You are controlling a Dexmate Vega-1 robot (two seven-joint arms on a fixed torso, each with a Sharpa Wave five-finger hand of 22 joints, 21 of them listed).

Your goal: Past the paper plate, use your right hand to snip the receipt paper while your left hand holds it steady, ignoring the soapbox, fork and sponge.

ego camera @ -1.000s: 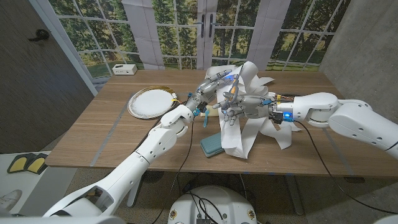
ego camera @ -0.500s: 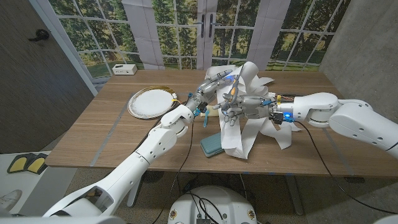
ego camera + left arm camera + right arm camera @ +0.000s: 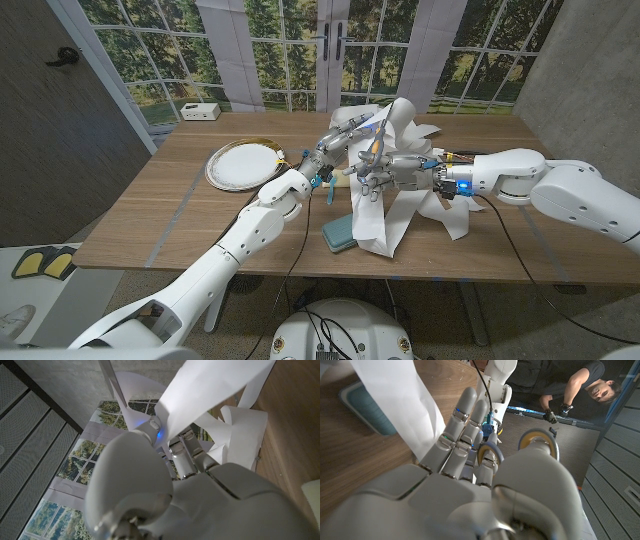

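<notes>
White receipt paper [image 3: 378, 210] lies in a loose heap past the paper plate [image 3: 240, 163], with one long strip hanging to the table. My left hand [image 3: 347, 128] holds the paper's upper part raised; in the left wrist view the strip [image 3: 215, 387] runs out from between that hand's fingers [image 3: 187, 457]. My right hand [image 3: 385, 170] grips yellow-handled scissors [image 3: 538, 439], fingers through the loops, right beside the hanging strip [image 3: 402, 402]. The blades point up in front of the paper.
A teal pad [image 3: 340, 232] lies by the strip's lower end, also seen as the teal pad [image 3: 365, 407]. A small white box [image 3: 200, 111] sits at the far left edge. A person [image 3: 585, 385] shows in the right wrist view. Cables run along both forearms.
The hanging strip's lower end has shifted slightly left. Both hands stay almost where they were.
</notes>
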